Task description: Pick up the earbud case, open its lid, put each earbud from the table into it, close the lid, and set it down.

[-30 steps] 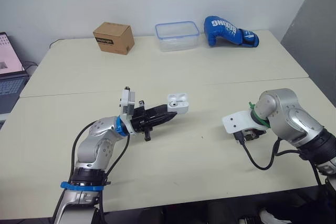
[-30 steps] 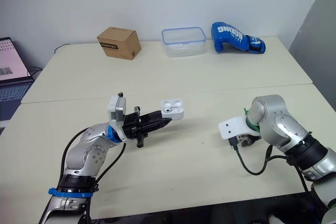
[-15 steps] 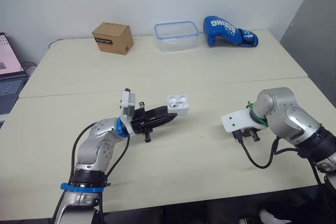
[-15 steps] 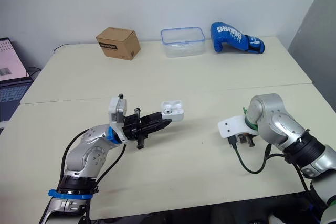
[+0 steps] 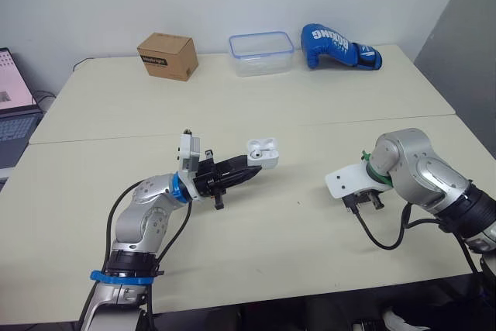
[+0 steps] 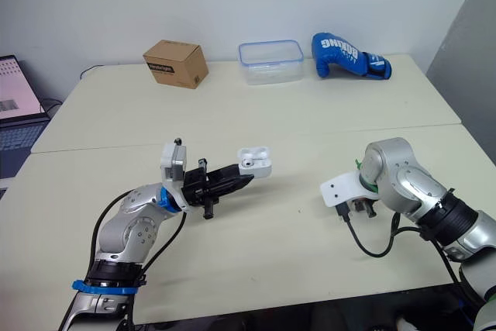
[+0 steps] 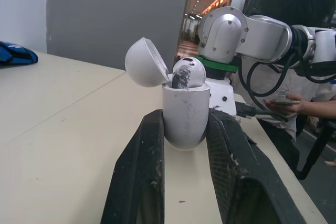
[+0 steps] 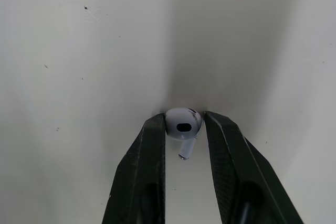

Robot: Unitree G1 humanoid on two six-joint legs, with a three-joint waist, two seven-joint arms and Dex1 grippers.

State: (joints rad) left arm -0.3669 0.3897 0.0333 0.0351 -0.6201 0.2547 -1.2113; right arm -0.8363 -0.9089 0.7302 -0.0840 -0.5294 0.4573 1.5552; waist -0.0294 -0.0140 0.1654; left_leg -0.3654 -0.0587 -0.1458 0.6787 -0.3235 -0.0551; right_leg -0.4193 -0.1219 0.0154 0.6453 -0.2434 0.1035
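Observation:
My left gripper (image 5: 249, 171) is shut on the white earbud case (image 5: 263, 153), holding it well above the middle of the table (image 5: 271, 246). The wrist view shows the case (image 7: 184, 114) upright between the fingers (image 7: 149, 150), lid tipped open, with one earbud (image 7: 188, 73) sitting in it. My right gripper (image 5: 363, 202) points down at the table to the right. In its wrist view the fingers (image 8: 155, 140) press on both sides of a second white earbud (image 8: 182, 123), whose stem points back toward the wrist.
Along the far edge stand a cardboard box (image 5: 167, 56), a clear plastic container (image 5: 261, 53) and a blue boxing glove (image 5: 339, 46). A laptop (image 5: 12, 114) sits off the left side. A person (image 7: 294, 77) is beyond the table's right end.
My right gripper has stayed in place over the table. The left gripper and the open case have stayed where they were.

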